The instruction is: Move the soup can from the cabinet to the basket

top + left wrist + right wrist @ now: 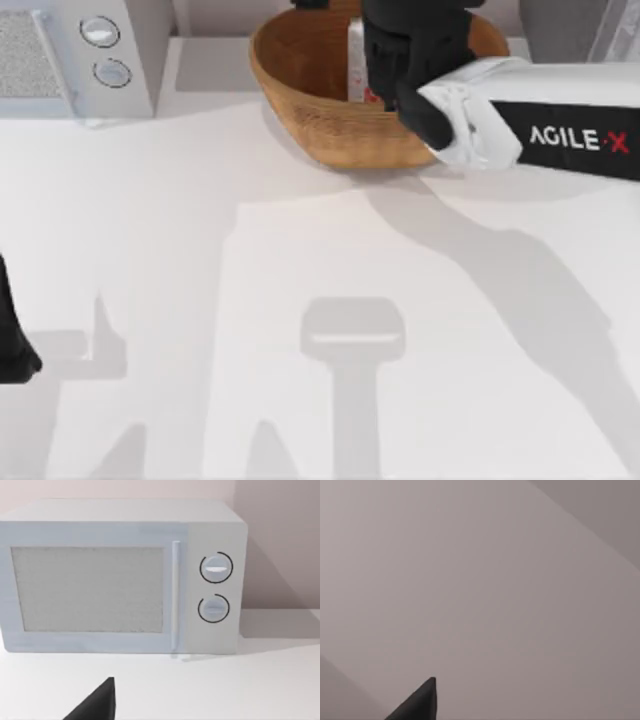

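The soup can (357, 62) stands upright inside the tan woven basket (300, 110) at the back of the table, showing a narrow white strip with red near its base. My right gripper (392, 60) hangs over the basket, open and empty above the can and covering most of it. A corner of the grey cabinet (560, 25) shows at the back right, behind the right arm. My left gripper (15, 345) is parked at the table's left edge, far from the basket.
A white microwave-like box (110, 50) with two round knobs stands at the back left, and it faces the left wrist view (125, 580). The right wrist view looks at a plain wall. The right forearm (560, 135) reaches across the back right.
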Robot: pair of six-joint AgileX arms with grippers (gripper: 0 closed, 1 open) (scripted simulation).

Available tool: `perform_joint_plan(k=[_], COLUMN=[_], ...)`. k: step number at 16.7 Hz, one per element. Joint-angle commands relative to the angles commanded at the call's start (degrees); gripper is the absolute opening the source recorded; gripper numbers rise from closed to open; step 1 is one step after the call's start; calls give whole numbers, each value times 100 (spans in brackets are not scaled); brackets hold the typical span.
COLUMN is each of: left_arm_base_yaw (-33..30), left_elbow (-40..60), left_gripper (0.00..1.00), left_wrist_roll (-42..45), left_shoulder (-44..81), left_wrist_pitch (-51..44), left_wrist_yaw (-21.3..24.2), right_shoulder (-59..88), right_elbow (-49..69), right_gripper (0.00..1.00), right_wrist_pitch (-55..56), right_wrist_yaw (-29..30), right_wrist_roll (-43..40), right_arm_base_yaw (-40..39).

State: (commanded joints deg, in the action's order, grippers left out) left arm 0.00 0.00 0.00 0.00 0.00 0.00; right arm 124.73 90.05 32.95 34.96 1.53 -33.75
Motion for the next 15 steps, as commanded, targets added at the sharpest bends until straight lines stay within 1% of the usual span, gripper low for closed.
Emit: perform_joint_plan(k=[6,8,11,15], left_arm_base_yaw=[0,0,0,0], left_elbow=[0,0,0,0], left_gripper=[100,100,100,100], left_wrist_roll=[0,0,0,0], left_shoulder=[0,0,0,0], left_wrist_pitch=[0,0,0,0], left_wrist_yaw=[0,0,0,0], right_shoulder=[1,-175,-895,-2696], right_elbow=[-1,-169,-863,-2467], right_gripper=[100,100,100,100], right_wrist_pitch=[0,-22,-159,-541], right_wrist_yaw=[0,-119,-554,-1380], right_wrist_roll=[0,10,35,63], right_arm_base_yaw=[-11,54,318,879])
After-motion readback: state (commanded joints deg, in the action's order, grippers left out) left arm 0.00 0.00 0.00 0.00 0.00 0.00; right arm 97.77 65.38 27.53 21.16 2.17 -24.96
